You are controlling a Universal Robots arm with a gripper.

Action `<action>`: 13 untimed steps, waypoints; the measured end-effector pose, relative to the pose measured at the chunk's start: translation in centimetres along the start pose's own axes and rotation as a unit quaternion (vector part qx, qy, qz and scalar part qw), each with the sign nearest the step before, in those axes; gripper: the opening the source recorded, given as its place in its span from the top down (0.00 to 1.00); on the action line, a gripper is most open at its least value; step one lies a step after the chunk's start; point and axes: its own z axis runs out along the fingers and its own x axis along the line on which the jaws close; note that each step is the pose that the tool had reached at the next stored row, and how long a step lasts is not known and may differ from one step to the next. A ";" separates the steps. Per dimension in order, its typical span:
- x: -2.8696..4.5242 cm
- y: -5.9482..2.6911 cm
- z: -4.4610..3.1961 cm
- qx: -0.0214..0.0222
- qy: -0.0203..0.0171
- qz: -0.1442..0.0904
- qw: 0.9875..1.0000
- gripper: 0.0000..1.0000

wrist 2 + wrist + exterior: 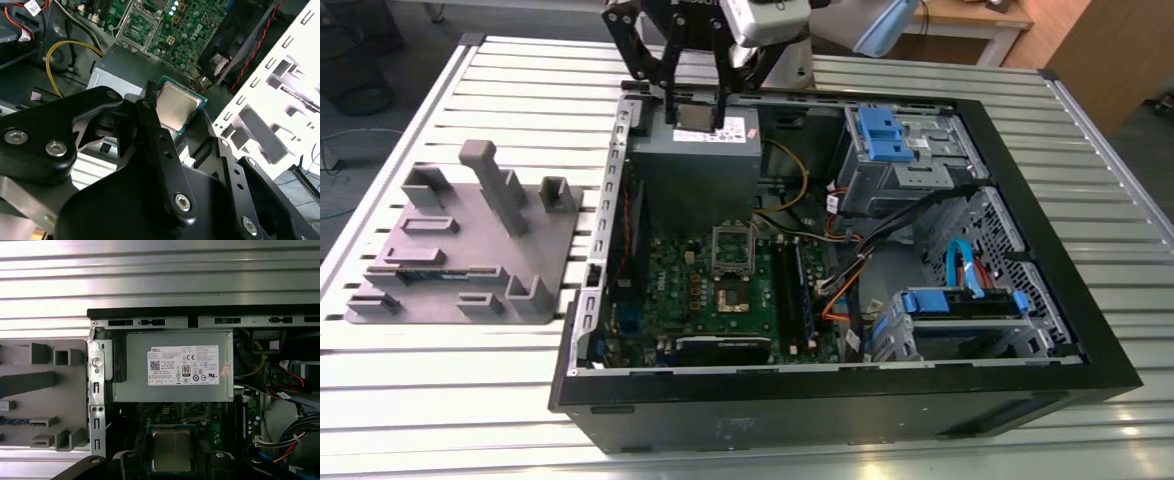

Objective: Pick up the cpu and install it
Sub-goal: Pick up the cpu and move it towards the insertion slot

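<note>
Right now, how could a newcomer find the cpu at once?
Look at the open black computer case on the slatted table; above its grey power supply hangs the gripper. The cpu is the small flat silvery square, green-rimmed, clamped between its fingers, not mounted on the motherboard.

The cpu (176, 106) is held in the gripper (694, 104) over the power supply (696, 165) in the computer case (854, 415), the fixture (454, 245) being set at the exterior view's left.

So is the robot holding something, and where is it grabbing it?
Yes. The gripper holds the cpu, with its fingers pinching two opposite edges and the silvery top left uncovered.
</note>
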 end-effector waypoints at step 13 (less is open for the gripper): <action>-0.17 -0.20 1.23 -0.001 -0.004 -0.011 1.000 0.53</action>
